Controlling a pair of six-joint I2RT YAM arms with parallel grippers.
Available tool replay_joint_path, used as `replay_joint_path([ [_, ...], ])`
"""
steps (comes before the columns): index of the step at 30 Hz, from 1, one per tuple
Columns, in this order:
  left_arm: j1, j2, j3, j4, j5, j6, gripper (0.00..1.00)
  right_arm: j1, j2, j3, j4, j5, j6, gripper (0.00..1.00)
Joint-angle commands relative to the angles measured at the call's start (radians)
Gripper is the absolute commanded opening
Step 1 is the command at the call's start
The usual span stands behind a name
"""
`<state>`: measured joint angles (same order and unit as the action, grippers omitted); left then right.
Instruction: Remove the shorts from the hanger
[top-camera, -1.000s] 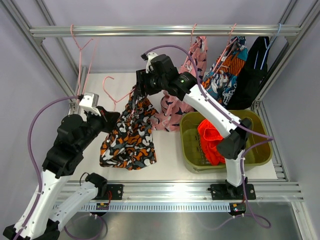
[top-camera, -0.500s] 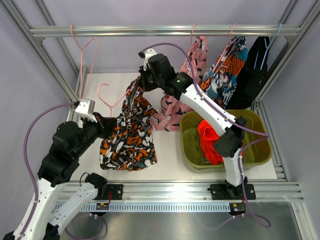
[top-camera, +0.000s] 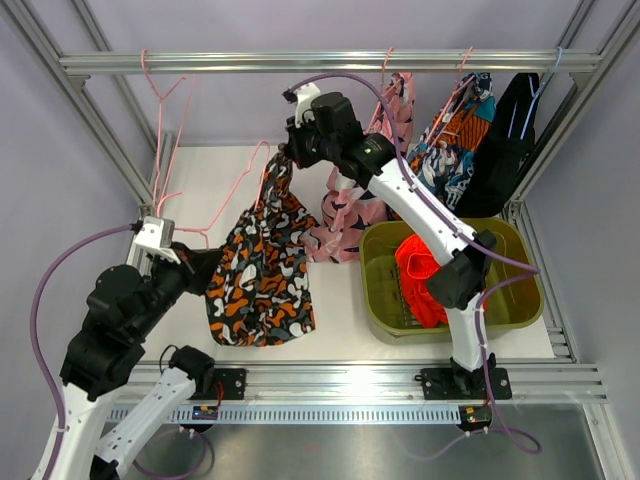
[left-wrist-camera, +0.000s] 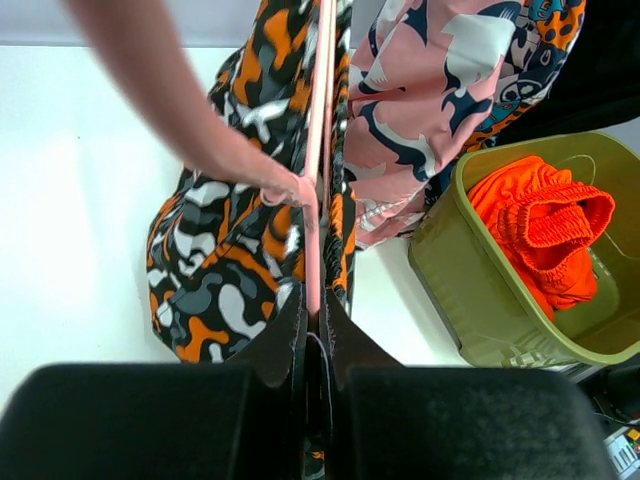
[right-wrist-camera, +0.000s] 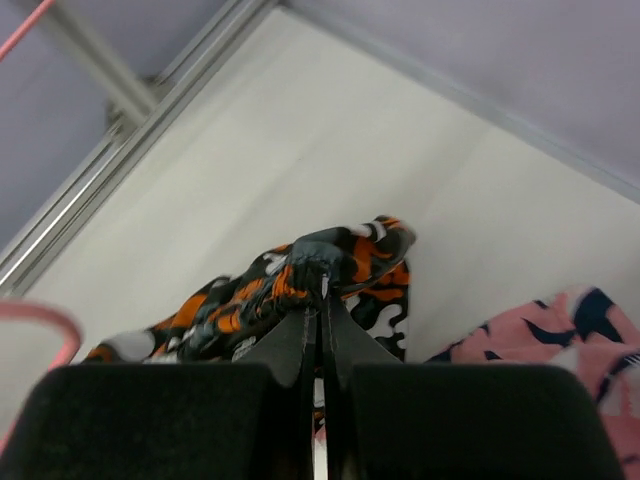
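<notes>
The orange-black-white camouflage shorts (top-camera: 262, 270) hang over the white table. My right gripper (top-camera: 287, 160) is shut on their bunched top edge (right-wrist-camera: 330, 255) and holds it up. My left gripper (top-camera: 200, 262) is shut on the thin pink hanger (left-wrist-camera: 320, 120). In the left wrist view the hanger's bar runs straight up from the jaws, close against the camouflage fabric (left-wrist-camera: 225, 260). Whether the shorts still grip the hanger is hidden by folds.
On the top rail (top-camera: 300, 62) hang pink printed shorts (top-camera: 395, 110), teal-orange printed shorts (top-camera: 455, 140), black shorts (top-camera: 505, 140) and an empty pink hanger (top-camera: 165, 100). The olive bin (top-camera: 375, 300) at right holds bright orange shorts (top-camera: 420, 275). Frame posts stand on both sides.
My right gripper has shut on the top of the camouflage shorts and risen a little. My left arm has drawn back towards the near left with the hanger.
</notes>
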<state>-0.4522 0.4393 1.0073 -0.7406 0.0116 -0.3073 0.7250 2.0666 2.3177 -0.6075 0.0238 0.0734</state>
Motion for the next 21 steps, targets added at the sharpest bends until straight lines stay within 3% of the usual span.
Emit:
replay_joint_path([
  [1, 0.001, -0.007, 0.016, 0.054, -0.007, -0.027, 0.00, -0.042, -0.016, -0.055, 0.008, -0.293, -0.128, 0.00],
  [3, 0.001, 0.006, -0.004, 0.122, -0.058, -0.044, 0.00, -0.039, -0.048, -0.099, -0.029, -0.547, -0.188, 0.00],
  [7, 0.001, 0.059, -0.049, 0.378, -0.127, -0.108, 0.00, 0.022, -0.106, -0.255, -0.074, -0.728, -0.305, 0.00],
  [12, 0.001, 0.228, 0.043, 0.397, -0.214, -0.108, 0.00, 0.044, -0.229, -0.466, 0.044, -0.749, -0.285, 0.00],
  [17, 0.001, 0.311, 0.112, 0.316, -0.227, -0.072, 0.00, 0.044, -0.258, -0.567, 0.012, -0.732, -0.364, 0.00],
  [18, 0.001, 0.328, 0.119, 0.308, -0.219, -0.069, 0.00, 0.044, -0.260, -0.572, -0.023, -0.737, -0.394, 0.02],
  [21, 0.001, 0.343, 0.148, 0.267, -0.194, -0.046, 0.00, 0.042, -0.275, -0.572, -0.116, -0.760, -0.533, 0.19],
])
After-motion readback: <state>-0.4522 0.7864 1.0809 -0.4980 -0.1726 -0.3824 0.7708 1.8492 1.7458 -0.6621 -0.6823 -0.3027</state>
